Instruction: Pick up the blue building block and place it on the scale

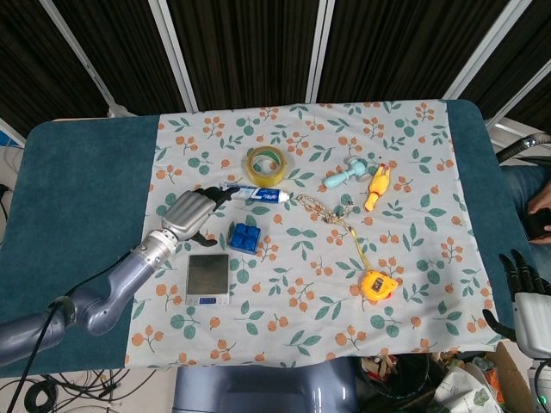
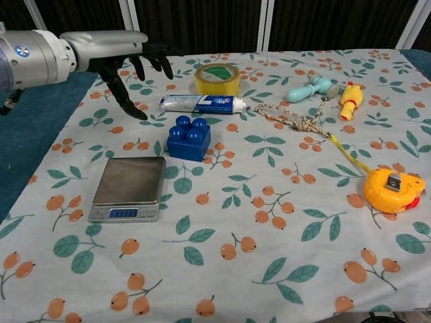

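The blue building block (image 1: pixel 244 237) (image 2: pixel 188 138) stands on the floral cloth, just beyond the small silver scale (image 1: pixel 208 278) (image 2: pixel 129 188), whose pan is bare. My left hand (image 1: pixel 193 214) (image 2: pixel 128 62) hovers above the cloth to the left of the block and a little behind it, fingers spread and holding nothing. It does not touch the block. My right hand (image 1: pixel 525 297) hangs off the table's right edge, fingers apart, far from both objects, and shows only in the head view.
Behind the block lie a toothpaste tube (image 1: pixel 253 194) (image 2: pixel 202 103) and a yellow tape roll (image 1: pixel 268 165) (image 2: pixel 217 79). To the right are a braided cord (image 2: pixel 296 118), a teal toy (image 2: pixel 309 87), a yellow chicken toy (image 2: pixel 351 98) and a yellow tape measure (image 1: pixel 377 285) (image 2: pixel 392 190).
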